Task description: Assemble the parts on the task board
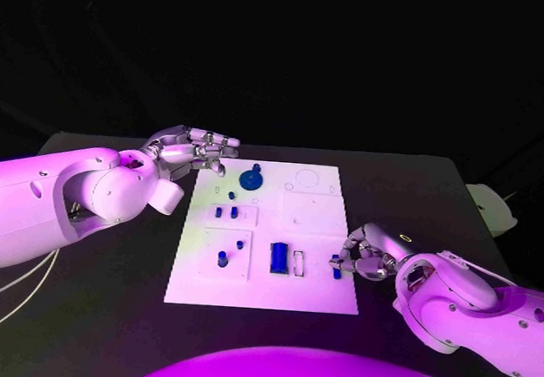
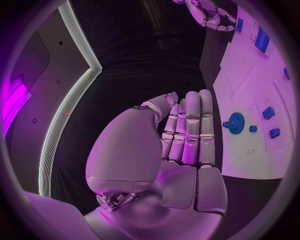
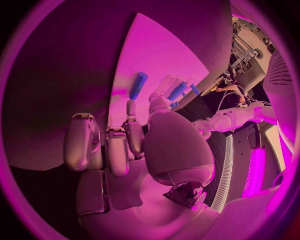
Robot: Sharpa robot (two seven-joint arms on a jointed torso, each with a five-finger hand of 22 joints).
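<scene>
The white task board [image 1: 266,279] lies mid-table. On it are a blue gear [image 1: 250,180] at the far side, several small blue pieces [image 1: 225,211], a blue block [image 1: 278,257] beside a clear frame [image 1: 298,262], and a blue peg [image 1: 337,264] at the right edge. My right hand [image 1: 370,254] sits at that edge, fingertips just beside the peg; in the right wrist view the peg [image 3: 138,85] lies on the board just beyond a fingertip [image 3: 130,107], not gripped. My left hand [image 1: 194,153] hovers off the board's far left corner, empty, fingers [image 2: 187,125] straight and side by side.
A pale object [image 1: 494,208] sits at the table's right edge. Thin cables [image 1: 2,291] trail under my left arm. The left wrist view shows the gear [image 2: 235,122], small pieces [image 2: 268,112] and my right hand [image 2: 209,14] far across the board.
</scene>
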